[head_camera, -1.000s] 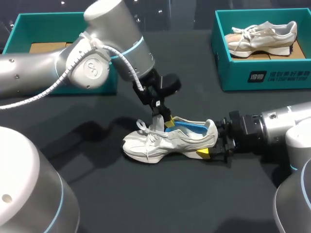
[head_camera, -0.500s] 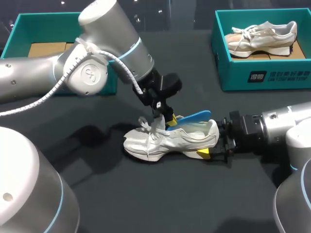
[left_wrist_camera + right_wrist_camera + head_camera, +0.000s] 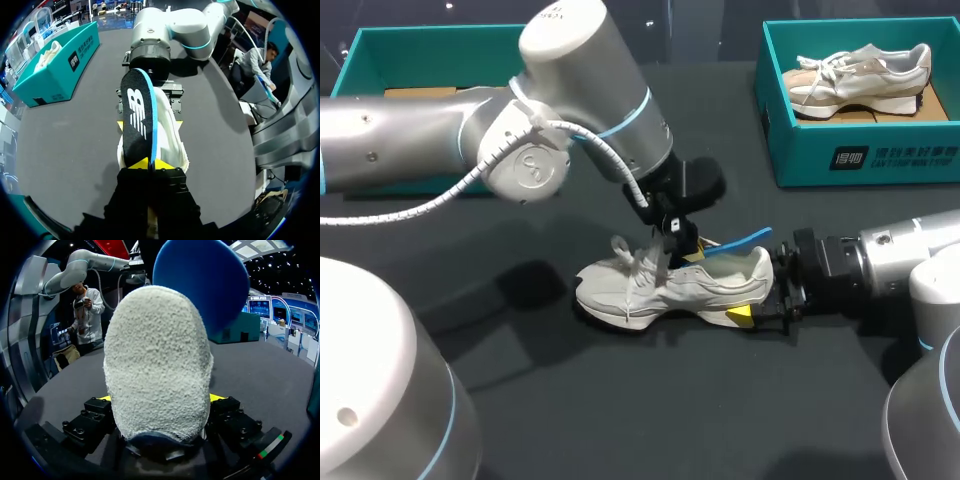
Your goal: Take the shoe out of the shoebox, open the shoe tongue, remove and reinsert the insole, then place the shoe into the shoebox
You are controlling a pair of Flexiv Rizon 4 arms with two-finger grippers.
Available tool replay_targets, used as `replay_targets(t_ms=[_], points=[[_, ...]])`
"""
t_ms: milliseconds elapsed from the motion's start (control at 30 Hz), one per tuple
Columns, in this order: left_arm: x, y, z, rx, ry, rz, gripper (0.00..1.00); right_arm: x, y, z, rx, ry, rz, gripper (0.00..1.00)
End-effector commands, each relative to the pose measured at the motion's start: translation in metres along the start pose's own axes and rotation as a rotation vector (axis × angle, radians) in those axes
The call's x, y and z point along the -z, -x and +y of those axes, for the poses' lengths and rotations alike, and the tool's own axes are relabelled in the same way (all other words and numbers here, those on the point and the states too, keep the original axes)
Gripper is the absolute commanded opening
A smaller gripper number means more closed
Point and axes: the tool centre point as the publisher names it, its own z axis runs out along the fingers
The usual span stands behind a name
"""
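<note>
The left arm (image 3: 570,130) has swung rightward and drawn the blue insole (image 3: 735,241) further up, so its heel end now rises above the collar of the shoe (image 3: 670,290). The left jaws are pinched tight on the insole's middle. The right jaws clamp the shoe's heel from both sides. The white shoe sits sole-down on the dark counter (image 3: 620,400), well apart from the teal shoebox (image 3: 860,160), which holds a 2nd shoe (image 3: 860,75)
</note>
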Motion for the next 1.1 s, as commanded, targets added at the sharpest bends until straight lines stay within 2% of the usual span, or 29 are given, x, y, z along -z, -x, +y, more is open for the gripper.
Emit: replay_targets(t_ms=[33, 67, 133, 267, 400, 567, 733, 967, 1100], points=[[-0.002, 0.000, -0.003, -0.001, 0.011, -0.009, 0.19, -0.002, -0.002, 0.001, 0.000, -0.004, -0.001, 0.00], [-0.002, -0.001, -0.002, -0.002, 0.013, -0.014, 0.27, -0.002, -0.002, 0.001, 0.000, -0.004, -0.001, 0.00], [-0.001, -0.003, 0.000, -0.005, 0.013, -0.027, 0.33, -0.002, -0.002, 0.001, 0.000, -0.004, -0.001, 0.00], [0.000, -0.006, 0.004, 0.000, 0.014, -0.052, 0.38, -0.002, -0.002, 0.001, 0.000, -0.004, -0.001, 0.00], [0.006, -0.009, 0.007, 0.002, 0.002, -0.066, 0.49, -0.002, -0.002, 0.001, 0.000, -0.004, -0.001, 0.00], [0.012, -0.013, 0.001, -0.010, -0.019, -0.116, 0.49, -0.002, -0.002, 0.001, 0.000, -0.004, -0.001, 0.00], [0.009, -0.015, -0.012, -0.043, -0.018, -0.180, 0.50, -0.002, -0.002, 0.001, 0.000, -0.004, -0.001, 0.00], [-0.004, -0.020, -0.025, -0.094, 0.007, -0.277, 0.51, -0.002, -0.002, 0.001, 0.000, -0.004, -0.001, 0.00], [-0.015, -0.016, -0.029, -0.099, 0.028, -0.330, 0.53, -0.002, -0.002, 0.001, 0.000, -0.004, -0.001, 0.00]])
